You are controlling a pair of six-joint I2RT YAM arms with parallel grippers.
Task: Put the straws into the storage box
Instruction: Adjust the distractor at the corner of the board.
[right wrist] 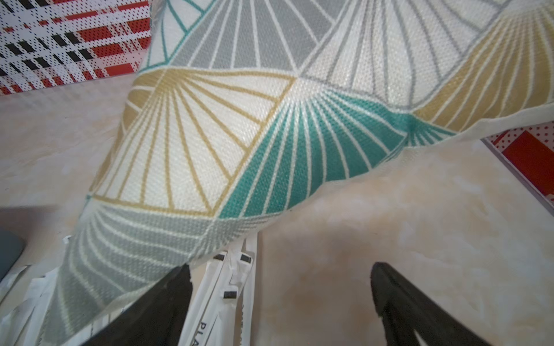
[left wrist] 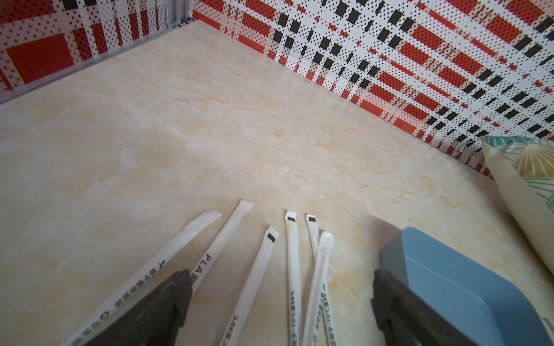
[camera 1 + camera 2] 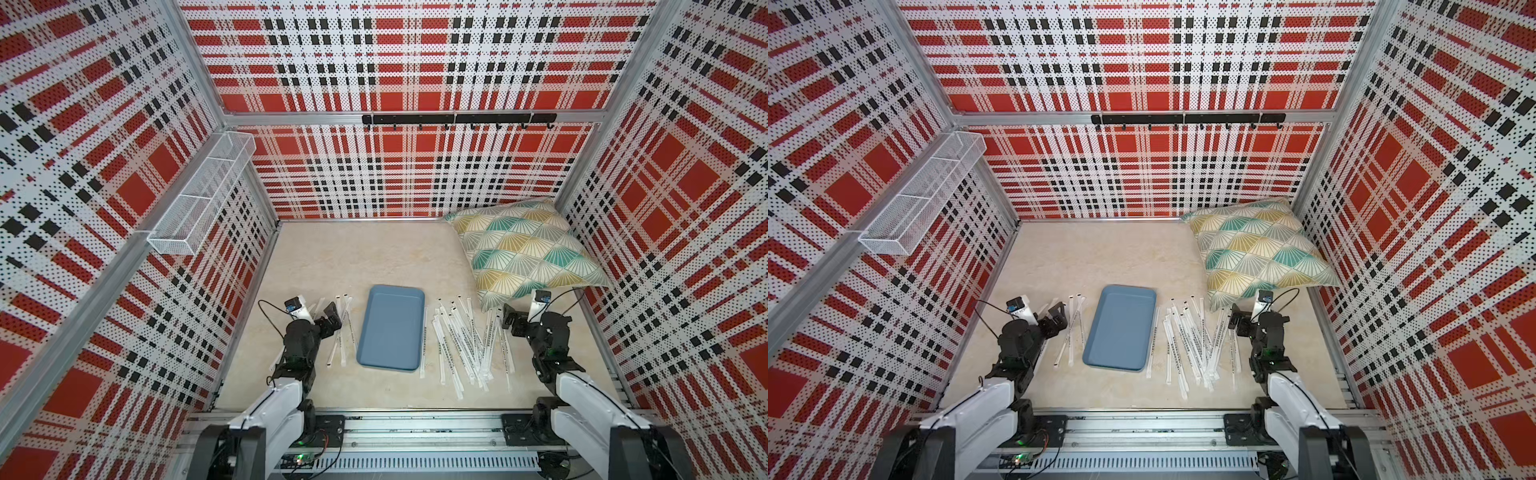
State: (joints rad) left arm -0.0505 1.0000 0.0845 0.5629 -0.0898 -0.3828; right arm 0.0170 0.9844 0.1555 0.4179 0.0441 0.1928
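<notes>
Wrist views show left hand and right hand spread empty; featherlight, bendy straws at three and nine o'clock of the tray likely want mid-length pinches.

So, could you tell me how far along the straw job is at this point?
Done: nothing yet; the storage box is empty. In hand: nothing; the left gripper and right gripper are both open, each poised over straws. Remaining: every straw, a few lying on the left of the box and a bigger pile on its right, beside the cushion.
</notes>
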